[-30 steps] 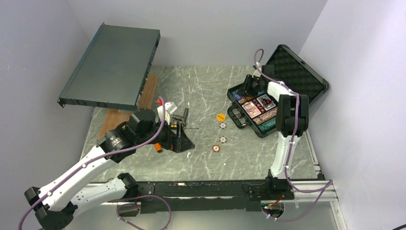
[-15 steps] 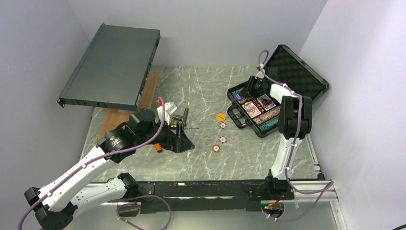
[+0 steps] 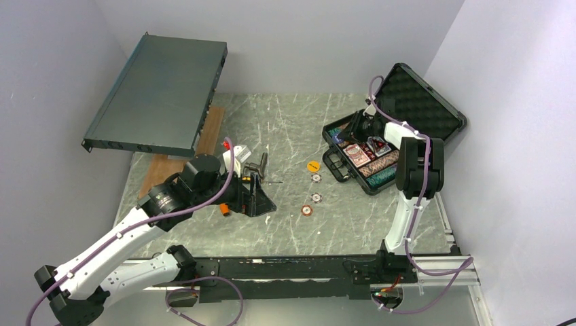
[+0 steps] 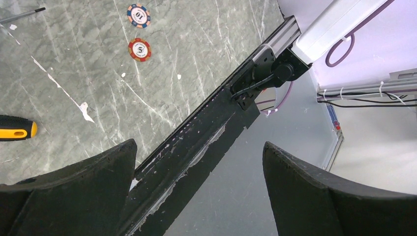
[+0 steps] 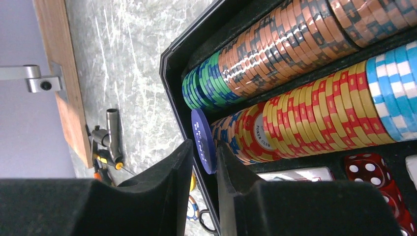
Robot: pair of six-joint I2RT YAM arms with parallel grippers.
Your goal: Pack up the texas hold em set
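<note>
Right wrist view showed the right pincer closing around a blue blind button, standing edge-on at the nine-o'clock end of the red chip row inside the black case. Meanwhile the left pincer gaped wide above the worktop, with two loose chips at its eleven o'clock.

Arm raised, left tool spread wide; arm outstretched, right tool closing on blue disc.
</note>
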